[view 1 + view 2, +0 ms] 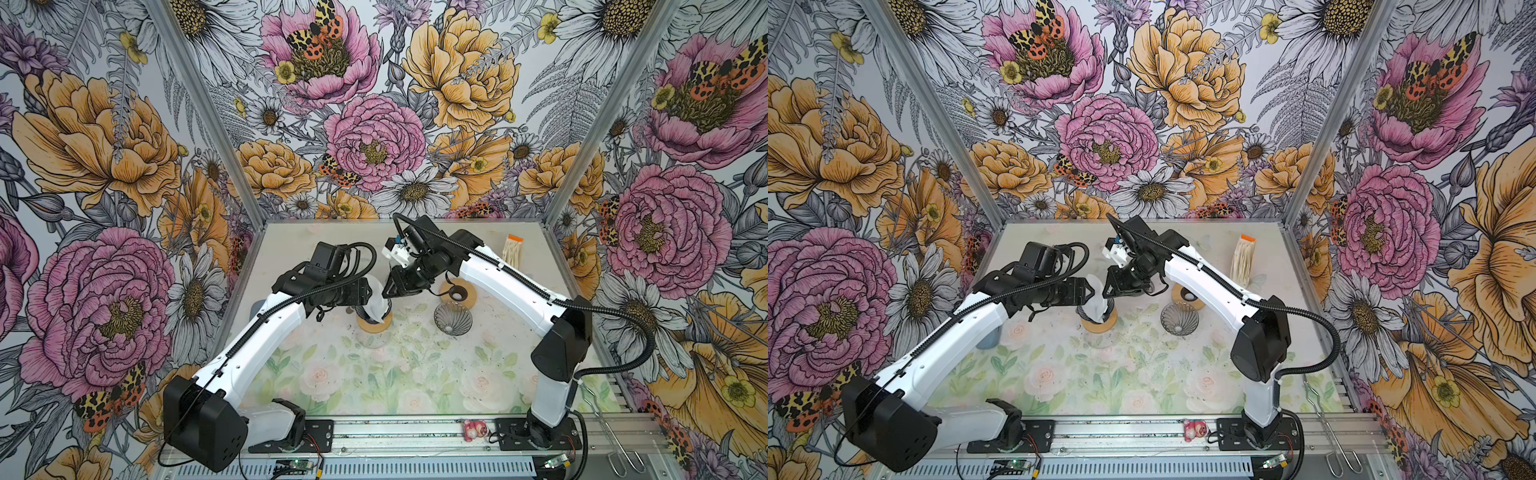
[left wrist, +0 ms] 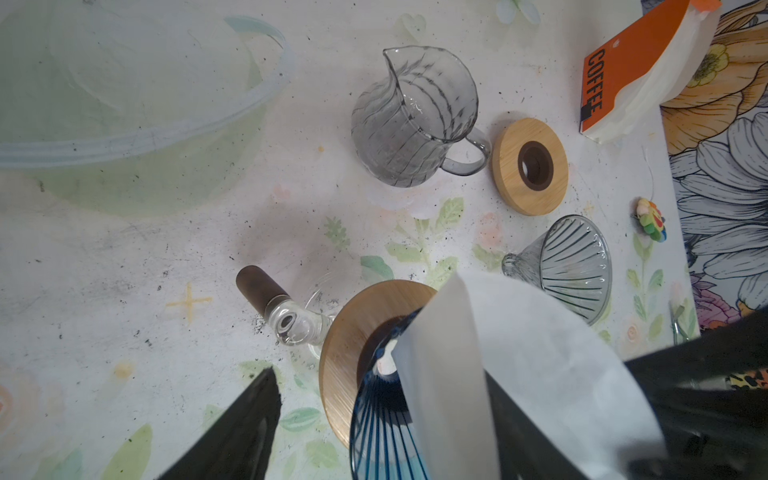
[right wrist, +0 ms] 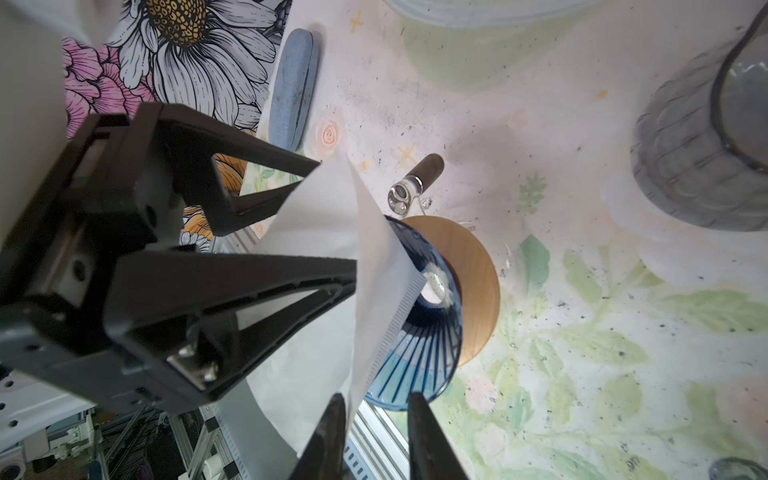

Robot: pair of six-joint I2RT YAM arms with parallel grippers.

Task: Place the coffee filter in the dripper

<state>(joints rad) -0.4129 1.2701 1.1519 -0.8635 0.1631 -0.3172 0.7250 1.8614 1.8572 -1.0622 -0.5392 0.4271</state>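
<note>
We found the white paper filter [image 2: 519, 353] tip-down in the blue ribbed glass dripper [image 3: 424, 345], straddled by the parted left end effector [image 3: 336, 216], the right end effector [image 3: 377, 397] parted alongside.

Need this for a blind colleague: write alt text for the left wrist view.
A white paper filter stands in a blue ribbed glass dripper on a wooden ring, the left gripper open astride it. Beyond lie a grey glass pitcher, a second wooden ring, a smoky glass dripper standing upright, an orange filter pack.
</note>
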